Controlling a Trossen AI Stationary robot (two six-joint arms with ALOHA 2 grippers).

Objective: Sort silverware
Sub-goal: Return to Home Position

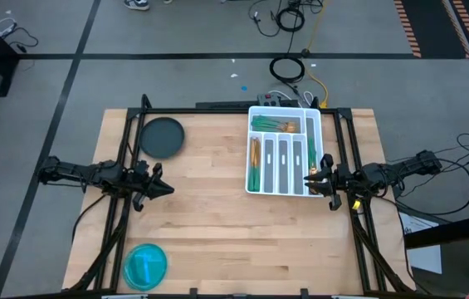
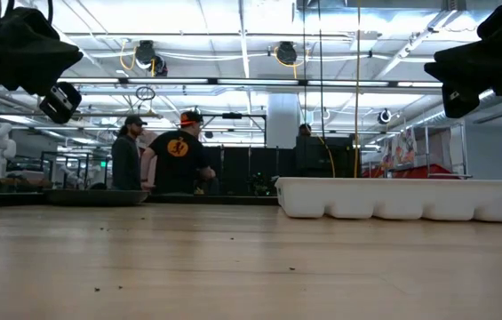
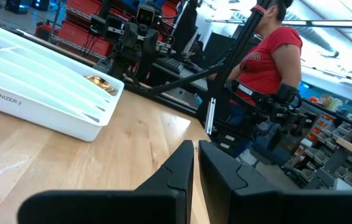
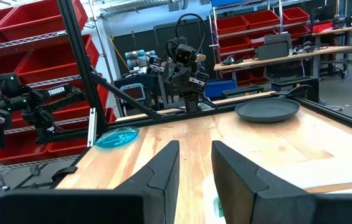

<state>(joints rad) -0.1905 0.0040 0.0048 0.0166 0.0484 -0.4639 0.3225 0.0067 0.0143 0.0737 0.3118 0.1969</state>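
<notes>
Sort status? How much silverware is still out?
Done: the silverware lies in the white tray; none shows loose on the table. In hand: nothing. The right gripper hangs open above the tray, the left gripper shut over bare wood. Left: seemingly only parking the arms.

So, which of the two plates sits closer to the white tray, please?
The dark grey plate, level with the tray; the blue plate sits far off at the opposite edge.

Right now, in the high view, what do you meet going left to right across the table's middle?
Left gripper → white tray holding the silverware → right gripper at the tray's right edge.
</notes>
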